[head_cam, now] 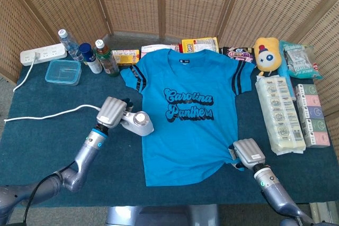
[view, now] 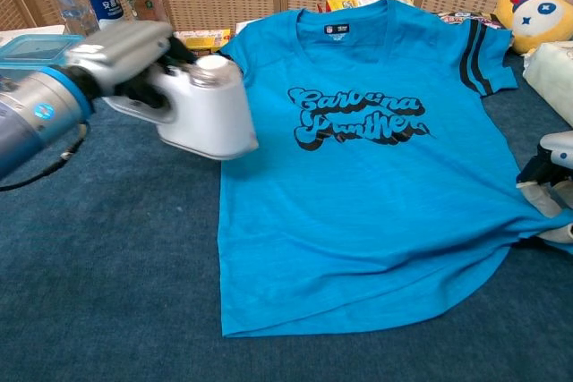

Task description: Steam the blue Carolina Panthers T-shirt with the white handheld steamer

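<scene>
Both views are bright and evenly lit, with soft daylight and no hard glare. The blue shirt (head_cam: 186, 115) casts only a thin shadow along its lower hem onto the surface (head_cam: 47, 146). In the chest view the left hand (view: 121, 51) and the white steamer (view: 204, 106) beside the shirt's left edge are smeared by motion blur (edges soft, details lost), while the shirt's lettering stays crisp. The head view is sharp throughout, with slight bowing of the wicker screen (head_cam: 132, 1) behind the shirt.
</scene>
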Controlling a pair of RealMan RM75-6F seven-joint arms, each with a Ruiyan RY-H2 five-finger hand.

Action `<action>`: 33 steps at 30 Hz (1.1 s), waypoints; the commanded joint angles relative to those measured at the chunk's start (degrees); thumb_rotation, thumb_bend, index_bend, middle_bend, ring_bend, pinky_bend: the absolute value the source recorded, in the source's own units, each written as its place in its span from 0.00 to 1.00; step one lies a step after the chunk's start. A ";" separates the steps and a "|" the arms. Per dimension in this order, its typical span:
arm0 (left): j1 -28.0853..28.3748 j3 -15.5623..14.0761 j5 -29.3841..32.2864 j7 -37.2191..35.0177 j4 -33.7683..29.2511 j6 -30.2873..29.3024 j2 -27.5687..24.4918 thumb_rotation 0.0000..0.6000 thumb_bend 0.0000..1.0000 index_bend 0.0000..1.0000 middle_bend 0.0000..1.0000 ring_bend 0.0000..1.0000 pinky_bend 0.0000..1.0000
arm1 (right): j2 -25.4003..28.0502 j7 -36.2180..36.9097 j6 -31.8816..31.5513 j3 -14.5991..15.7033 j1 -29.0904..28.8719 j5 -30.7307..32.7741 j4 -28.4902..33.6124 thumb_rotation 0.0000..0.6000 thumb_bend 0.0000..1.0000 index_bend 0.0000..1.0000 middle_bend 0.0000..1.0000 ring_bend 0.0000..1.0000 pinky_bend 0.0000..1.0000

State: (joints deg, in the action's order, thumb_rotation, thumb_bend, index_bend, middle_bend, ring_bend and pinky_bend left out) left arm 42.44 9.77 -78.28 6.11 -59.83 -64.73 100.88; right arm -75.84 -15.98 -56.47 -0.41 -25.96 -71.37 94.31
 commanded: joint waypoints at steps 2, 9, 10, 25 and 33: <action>-1.09 0.82 1.27 -2.11 3.29 -0.06 -0.88 1.00 0.51 0.74 0.85 0.77 0.80 | -0.30 -0.47 -0.22 -0.17 -0.06 0.29 -0.08 1.00 0.37 0.74 0.68 0.75 0.86; -0.48 2.52 3.50 -4.28 12.17 2.07 2.00 1.00 0.51 0.74 0.85 0.77 0.80 | -0.63 -1.31 -0.09 -0.32 -0.17 1.36 -0.50 1.00 0.37 0.74 0.68 0.75 0.86; -0.29 2.60 3.58 -4.43 13.19 2.35 2.44 1.00 0.51 0.74 0.85 0.77 0.80 | -0.61 -1.42 -0.06 -0.35 -0.20 1.48 -0.48 1.00 0.37 0.74 0.68 0.75 0.86; 4.64 4.86 5.42 -6.86 28.81 7.78 12.39 1.00 0.51 0.74 0.85 0.77 0.80 | -0.58 -2.57 0.43 -0.78 -0.69 3.57 -0.54 1.00 0.37 0.74 0.68 0.75 0.85; 5.10 4.14 4.84 -8.36 31.54 9.26 14.40 1.00 0.46 0.74 0.79 0.64 0.68 | -0.71 -2.72 0.66 -0.88 -0.97 3.93 -0.70 1.00 0.37 0.74 0.68 0.75 0.85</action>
State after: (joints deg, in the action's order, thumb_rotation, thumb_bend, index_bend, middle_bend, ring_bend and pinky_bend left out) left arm 47.56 14.01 -73.35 -2.14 -28.35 -55.58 115.20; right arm -76.55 -18.69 -55.81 -1.28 -26.94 -67.45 93.62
